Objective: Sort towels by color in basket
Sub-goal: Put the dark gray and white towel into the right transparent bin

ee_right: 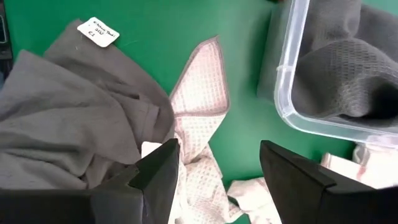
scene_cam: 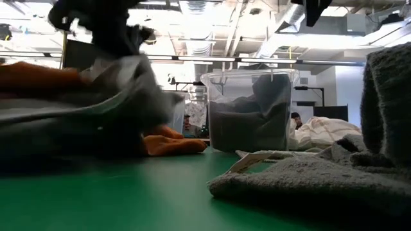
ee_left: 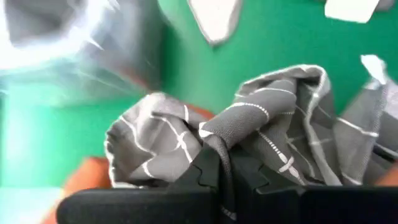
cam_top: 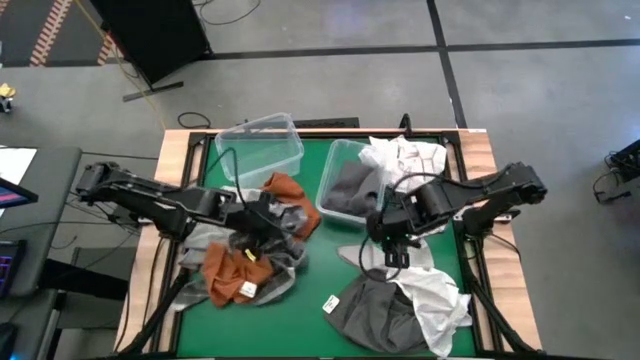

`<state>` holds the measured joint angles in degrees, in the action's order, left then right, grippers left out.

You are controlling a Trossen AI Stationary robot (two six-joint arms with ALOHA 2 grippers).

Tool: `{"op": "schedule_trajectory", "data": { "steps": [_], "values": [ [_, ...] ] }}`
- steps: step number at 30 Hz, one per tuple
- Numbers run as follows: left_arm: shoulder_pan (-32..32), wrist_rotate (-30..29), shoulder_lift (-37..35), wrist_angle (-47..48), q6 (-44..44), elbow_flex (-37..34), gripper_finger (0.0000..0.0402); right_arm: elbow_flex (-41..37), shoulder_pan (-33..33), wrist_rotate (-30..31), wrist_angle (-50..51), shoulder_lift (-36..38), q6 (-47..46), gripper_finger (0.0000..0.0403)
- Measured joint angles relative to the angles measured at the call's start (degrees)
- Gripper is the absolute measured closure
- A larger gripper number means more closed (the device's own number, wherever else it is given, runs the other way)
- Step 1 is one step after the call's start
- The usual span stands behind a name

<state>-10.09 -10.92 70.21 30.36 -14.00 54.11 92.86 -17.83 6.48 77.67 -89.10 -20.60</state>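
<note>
In the low view the grey cloth heap (scene_cam: 77, 109) left of the clear bin (scene_cam: 250, 109) is smeared by blur, and a dark towel (scene_cam: 388, 96) runs off the right edge. The left gripper (ee_left: 217, 186) is closed on patterned grey cloth (ee_left: 249, 137), with blur beyond it

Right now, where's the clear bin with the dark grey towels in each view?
High: bin, centre, right of the empty bin.
Low: centre-right, on the green mat.
Left wrist: upper left corner.
Right wrist: upper right corner.
Shared landmark: the green mat.
</note>
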Motion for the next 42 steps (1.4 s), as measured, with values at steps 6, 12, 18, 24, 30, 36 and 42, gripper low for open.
{"op": "schedule_trajectory", "data": {
  "steps": [6, 12, 18, 24, 30, 36, 42],
  "values": [
    [0.0, -3.4, -3.2, 9.2, -2.0, 12.4, 0.04, 0.0, -5.0, 5.4, -0.2, -0.2, -3.2, 0.0152],
    [-1.7, -7.2, -5.5, 10.2, -5.5, 24.8, 0.0401, 0.0, -9.3, 10.3, -0.2, -0.2, -5.8, 0.0152],
    [-2.2, -7.4, -4.5, 4.9, -10.2, 34.1, 0.0401, 0.0, -11.3, 14.5, -0.4, -0.2, -6.9, 0.0152],
    [-1.2, -7.4, -0.8, -2.2, -16.8, 38.9, 0.0401, 0.0, -11.4, 16.4, -1.2, -0.2, -7.0, 0.0152],
    [2.1, -7.5, 5.5, -8.5, -22.8, 44.2, 0.0401, 0.0, -11.4, 17.3, -2.0, -0.2, -7.7, 0.0152],
    [7.1, -7.3, 13.2, -9.5, -24.8, 51.9, 0.0401, -0.1, -12.7, 17.8, -1.4, -0.2, -11.3, 0.0152],
    [13.9, -2.1, 20.0, -7.8, -21.5, 54.8, 0.0401, -0.1, -15.7, 17.8, -1.1, -0.2, -16.4, 0.0152]
  ]
}}
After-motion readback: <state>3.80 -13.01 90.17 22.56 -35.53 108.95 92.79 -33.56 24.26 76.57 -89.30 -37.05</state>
